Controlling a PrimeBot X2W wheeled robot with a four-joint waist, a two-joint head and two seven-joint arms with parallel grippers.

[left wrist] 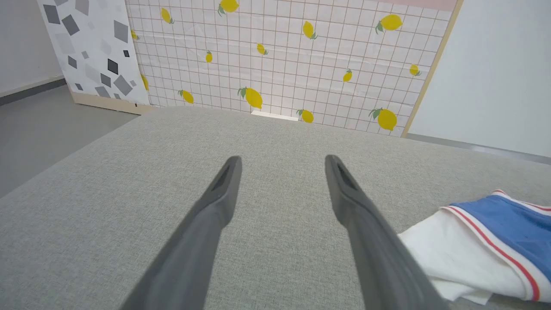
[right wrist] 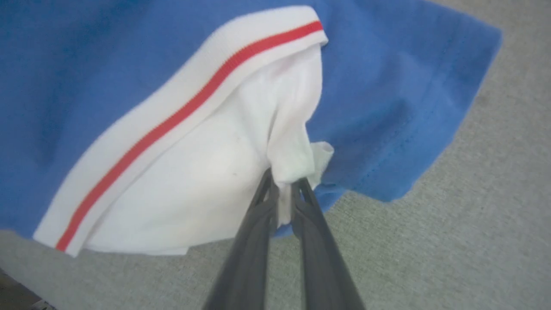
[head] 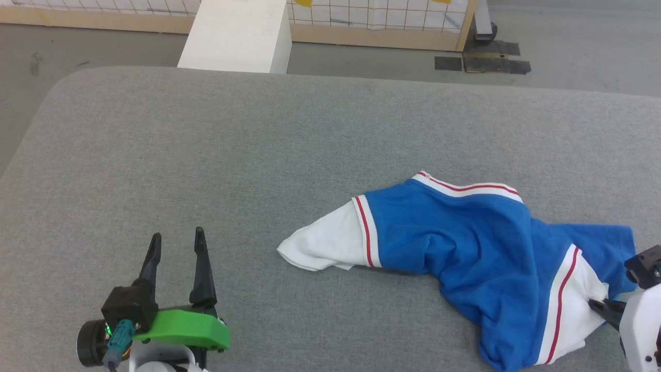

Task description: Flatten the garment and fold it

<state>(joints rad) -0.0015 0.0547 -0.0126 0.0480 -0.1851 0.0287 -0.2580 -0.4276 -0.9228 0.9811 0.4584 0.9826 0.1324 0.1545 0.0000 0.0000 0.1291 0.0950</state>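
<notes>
Low at the lower left of the head view, left tool (head: pixel 177 235) on its green mount (head: pixel 181 328), both dark fingers pointing away up the grey fabric worktop (head: pixel 206 155), slightly tilted leftward. Released, fingers spread wide and nothing between them; the same in its own wrist view (left wrist: pixel 283 159), hovering well above bare worktop (left wrist: pixel 280 129) and aimed toward a lemon-patterned panel (left wrist: pixel 280 64) beyond the far edge. Well apart from the T-shirt (head: pixel 454 232), the nearest white sleeve (head: pixel 320 243) lying off to its right with open fabric between. At the lower right edge of the head view, right arm's white wrist housing (head: pixel 640 330) reaching in from the side, right tool (head: pixel 594 304) pointing leftward into the cloth. Clenched on the T-shirt (right wrist: pixel 107 64): in the right wrist view, fingers nearly together (right wrist: pixel 285 183), pinching a bunched fold of the other white sleeve (right wrist: pixel 193 172) close to its red stripe (right wrist: pixel 172 125). T-shirt crumpled on the right half of the worktop, unfolded and not flat, red-striped white collar (head: pixel 465 187) at its far side, blue hem (right wrist: pixel 430 107) spilling past the pinched sleeve onto the worktop (right wrist: pixel 473 237). White block (head: pixel 237 36) on the floor beyond the worktop's far edge.
</notes>
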